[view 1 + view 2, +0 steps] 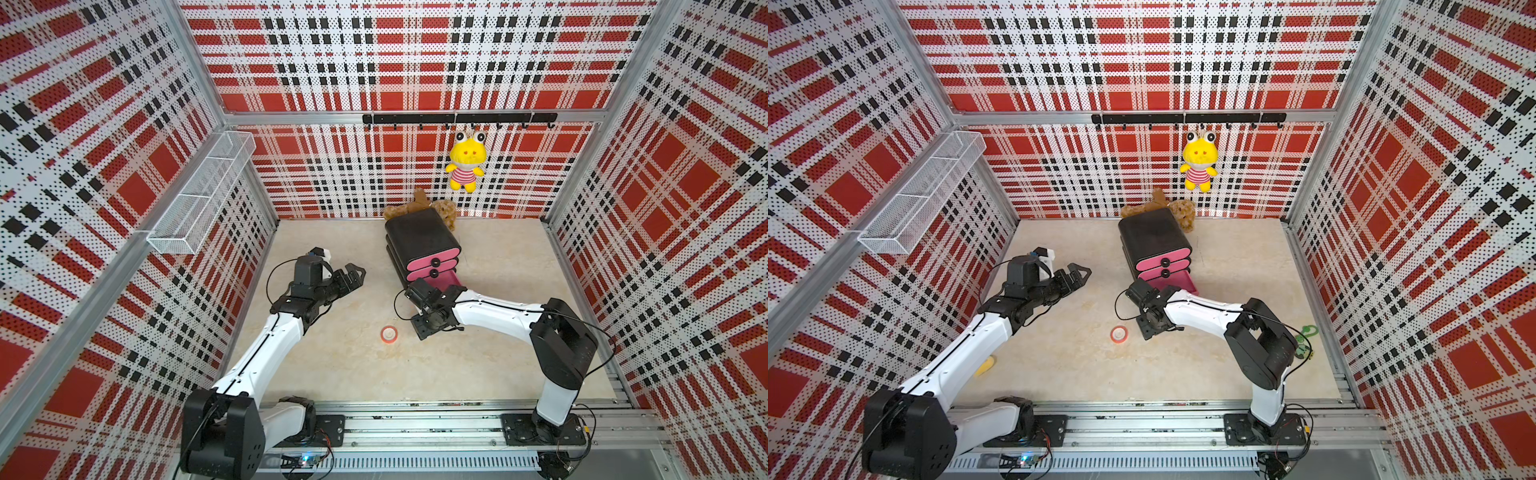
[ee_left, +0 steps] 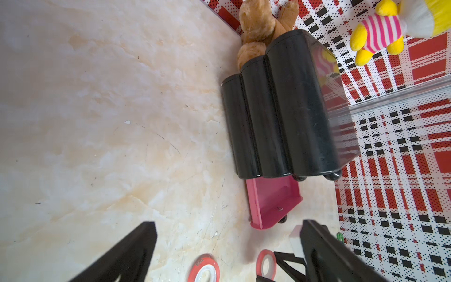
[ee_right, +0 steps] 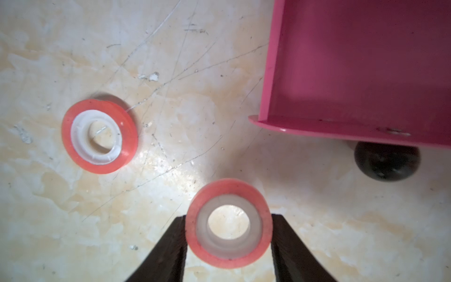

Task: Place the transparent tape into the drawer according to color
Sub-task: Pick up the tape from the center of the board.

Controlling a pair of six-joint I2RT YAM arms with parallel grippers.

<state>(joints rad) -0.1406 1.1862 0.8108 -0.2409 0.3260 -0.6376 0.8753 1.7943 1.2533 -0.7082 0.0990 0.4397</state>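
The drawer cabinet (image 1: 419, 237) (image 1: 1152, 232) is black with pink fronts, and its bottom drawer (image 3: 366, 61) (image 2: 273, 202) is pulled out and shows nothing inside. My right gripper (image 3: 228, 219) points down just in front of that drawer's black knob (image 3: 386, 161), shut on a red-orange transparent tape ring (image 3: 228, 223) (image 2: 266, 265) held above the table. A second red-orange ring (image 1: 389, 333) (image 1: 1119, 334) (image 3: 98, 136) lies flat on the table beside it. My left gripper (image 1: 357, 272) (image 2: 229, 224) hangs open and empty to the left of the cabinet.
A brown plush (image 1: 444, 210) lies behind the cabinet. A yellow plush (image 1: 466, 160) hangs from the black hook rail (image 1: 457, 118) on the back wall. A white wire basket (image 1: 203, 195) is fixed to the left wall. A green item (image 1: 1306, 332) lies by the right wall.
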